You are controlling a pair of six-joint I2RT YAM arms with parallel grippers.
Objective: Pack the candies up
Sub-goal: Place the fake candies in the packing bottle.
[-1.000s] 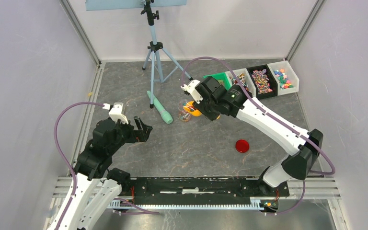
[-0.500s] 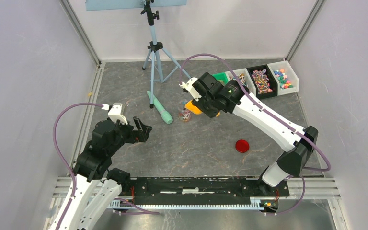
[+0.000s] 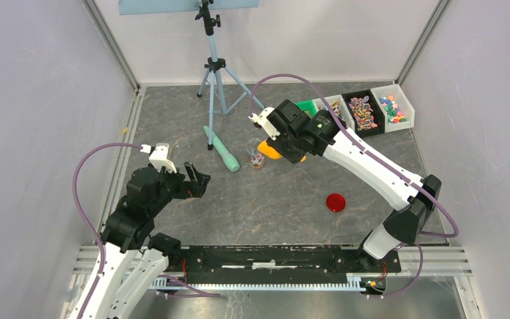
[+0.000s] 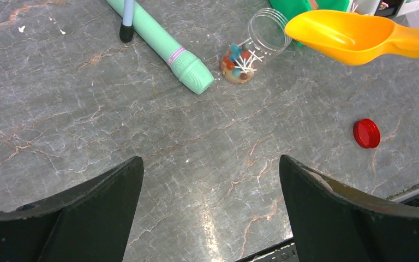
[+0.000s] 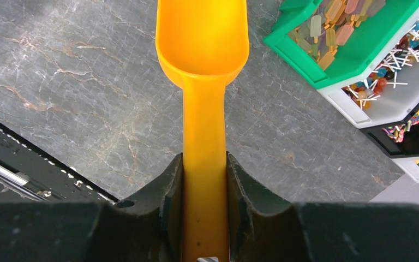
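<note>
My right gripper (image 3: 284,150) (image 5: 204,164) is shut on the handle of an orange scoop (image 3: 269,150) (image 5: 203,38) (image 4: 354,35). The scoop's bowl looks empty and hovers just right of a clear jar (image 3: 257,158) (image 4: 262,33). The jar stands open and holds some mixed-colour candies (image 4: 237,60) with white sticks at its bottom. More candies fill bins at the back right (image 3: 362,111) (image 5: 382,76). The red lid (image 3: 335,202) (image 4: 366,133) lies on the table. My left gripper (image 3: 198,179) (image 4: 210,161) is open and empty, well left of the jar.
A mint-green cylinder (image 3: 222,149) (image 4: 163,46) lies left of the jar. A tripod (image 3: 214,73) stands at the back. A green bin (image 3: 303,106) (image 5: 354,41) and white bins (image 3: 393,106) sit in a row at the back right.
My right gripper has moved the scoop only slightly. The left arm has barely moved.
</note>
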